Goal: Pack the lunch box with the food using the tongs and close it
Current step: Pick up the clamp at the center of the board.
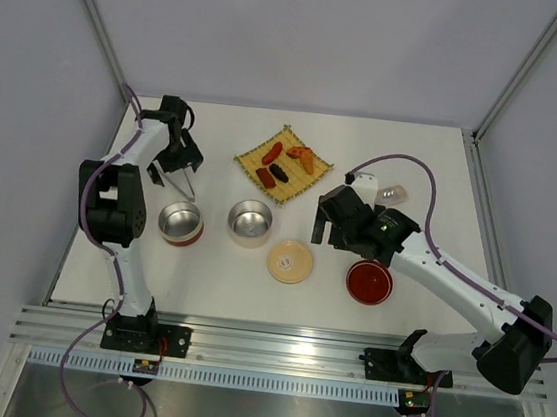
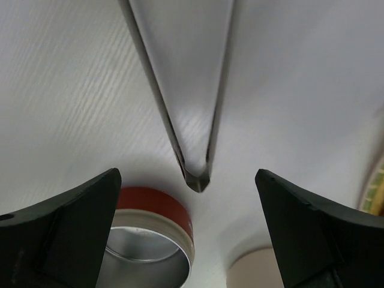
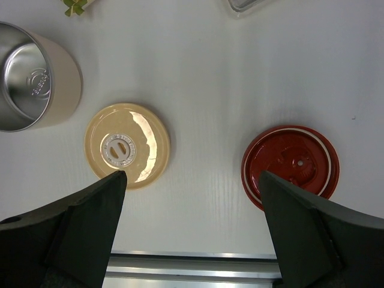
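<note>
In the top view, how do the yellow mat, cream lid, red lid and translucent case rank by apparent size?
1. yellow mat, clearly largest.
2. red lid and cream lid: they look about equal, so not ranked.
3. translucent case, smallest.

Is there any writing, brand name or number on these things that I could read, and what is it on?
No text reads clearly in any view.
lunch box: a round stamp pressed into its inner bottom, too blurred to read.
cream lid: a pale centre disc with two slots, no legible letters.
red lid: raised marks near the centre, too small to read.
</note>
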Tool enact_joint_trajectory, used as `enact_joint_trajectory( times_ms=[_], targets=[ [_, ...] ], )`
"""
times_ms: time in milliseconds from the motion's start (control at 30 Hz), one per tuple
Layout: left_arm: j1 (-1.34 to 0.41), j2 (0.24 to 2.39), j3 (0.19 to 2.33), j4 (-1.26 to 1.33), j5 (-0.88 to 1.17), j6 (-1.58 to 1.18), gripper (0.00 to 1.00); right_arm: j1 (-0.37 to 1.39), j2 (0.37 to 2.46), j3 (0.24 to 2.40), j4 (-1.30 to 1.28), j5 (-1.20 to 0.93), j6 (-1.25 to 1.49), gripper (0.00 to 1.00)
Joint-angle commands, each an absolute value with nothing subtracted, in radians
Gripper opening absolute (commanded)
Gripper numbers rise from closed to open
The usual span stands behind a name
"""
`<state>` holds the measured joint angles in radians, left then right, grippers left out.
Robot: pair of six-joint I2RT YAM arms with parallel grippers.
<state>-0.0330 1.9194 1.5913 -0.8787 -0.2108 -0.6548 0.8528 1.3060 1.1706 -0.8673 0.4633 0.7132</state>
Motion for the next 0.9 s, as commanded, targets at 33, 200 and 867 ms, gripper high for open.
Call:
enact_joint_trajectory(
  times_ms=[33, 200, 867],
  targets=[
    [-0.006, 2.017, 1.675, -0.920, -0.262, -0.699, 0.99, 0.851, 1.272, 1.158, -0.896, 0.518, 0.732, 0.99],
    [0.023, 2.081, 1.695, -0.882, -0.247, -0.700, 0.99, 0.851, 1.266, 1.146, -0.885, 0.514, 0.727, 1.00],
    [0.035, 2.276, 1.881, -0.879, -0.204, -0.565, 0.59, 0.851, 1.164, 1.052, -0.879, 0.482, 0.813, 0.99]
  ],
)
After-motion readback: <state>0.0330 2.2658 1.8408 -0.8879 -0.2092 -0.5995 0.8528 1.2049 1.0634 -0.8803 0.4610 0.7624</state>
